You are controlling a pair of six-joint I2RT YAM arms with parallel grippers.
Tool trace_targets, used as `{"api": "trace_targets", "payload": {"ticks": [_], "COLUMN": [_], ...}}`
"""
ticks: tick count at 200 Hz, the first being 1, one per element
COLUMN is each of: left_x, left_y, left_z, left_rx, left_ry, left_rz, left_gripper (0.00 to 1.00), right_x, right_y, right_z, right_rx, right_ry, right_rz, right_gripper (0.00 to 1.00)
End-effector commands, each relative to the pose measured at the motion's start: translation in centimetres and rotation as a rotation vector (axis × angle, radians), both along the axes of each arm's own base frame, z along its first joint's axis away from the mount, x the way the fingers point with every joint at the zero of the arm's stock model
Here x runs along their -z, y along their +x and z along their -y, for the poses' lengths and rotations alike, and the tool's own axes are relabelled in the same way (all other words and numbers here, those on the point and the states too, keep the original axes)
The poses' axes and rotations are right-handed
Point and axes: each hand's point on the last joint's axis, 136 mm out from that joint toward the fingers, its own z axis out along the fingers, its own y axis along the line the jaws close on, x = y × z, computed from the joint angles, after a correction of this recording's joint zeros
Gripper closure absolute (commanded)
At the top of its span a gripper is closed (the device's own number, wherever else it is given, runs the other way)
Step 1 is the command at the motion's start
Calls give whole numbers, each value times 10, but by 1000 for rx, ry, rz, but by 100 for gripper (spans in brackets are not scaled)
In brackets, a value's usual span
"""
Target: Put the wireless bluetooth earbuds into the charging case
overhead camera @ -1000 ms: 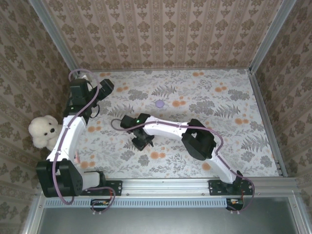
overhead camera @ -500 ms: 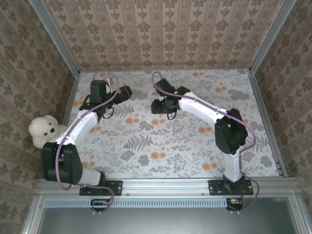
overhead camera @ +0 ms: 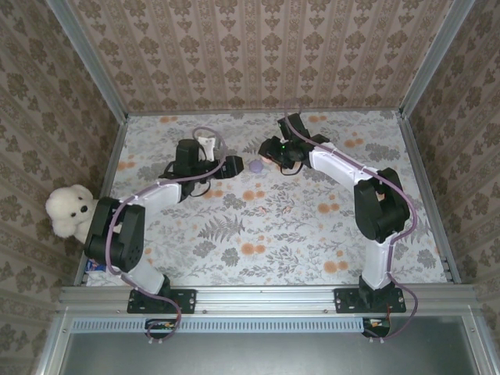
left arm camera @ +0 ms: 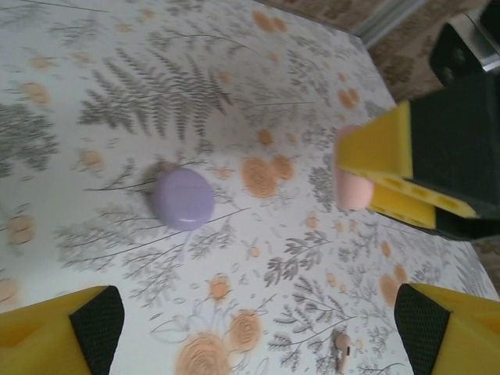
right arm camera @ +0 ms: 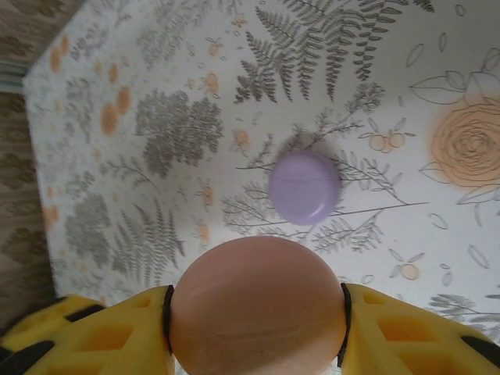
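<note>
- Two-sided squeeze at the right gripper (right arm camera: 256,332): clamps the pink charging case (right arm camera: 256,297) between yellow pads (right arm camera: 406,332) at 9 and 3 o'clock in the right wrist view.
- At the left gripper (left arm camera: 254,332): stands spread wide and grasps nothing, with yellow fingertips (left arm camera: 47,348) at 7 and 5 o'clock in the left wrist view.
- Just past the held case, at its 12 o'clock in the right wrist view: lies flat and apart from it, a lilac puck (right arm camera: 305,187).
- From the top: sits between the two grippers, that same puck, at 3 o'clock of the left one and 8 o'clock of the right.
- At 5 o'clock of the puck in the left wrist view: rests on the floral table (overhead camera: 312,226), touched by nothing, one pale earbud (left arm camera: 341,353).
- Far out at 9 o'clock of the table, seen from the top: sits against the side wall, a white teddy bear (overhead camera: 69,211).
</note>
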Motion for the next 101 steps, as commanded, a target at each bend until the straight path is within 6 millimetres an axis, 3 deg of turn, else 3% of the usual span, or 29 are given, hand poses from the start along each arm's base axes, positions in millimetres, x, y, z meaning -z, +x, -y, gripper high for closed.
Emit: {"api": "trace_targets", "payload": {"ticks": [1,101], "left_x": [-20,-11], "left_y": [1,26], "left_z": [20,43], "left_rx": [78,52], "left_ry": [-100,-285], "left_rz": [121,164], "left_gripper": [9,29], "right_x": [-30,-32], "right_y": [7,19], "right_z": [-7,-9], "right_rx": [55,261], "right_ry": [150,426], "right_rz": [34,-14], "right_gripper": [54,54]}}
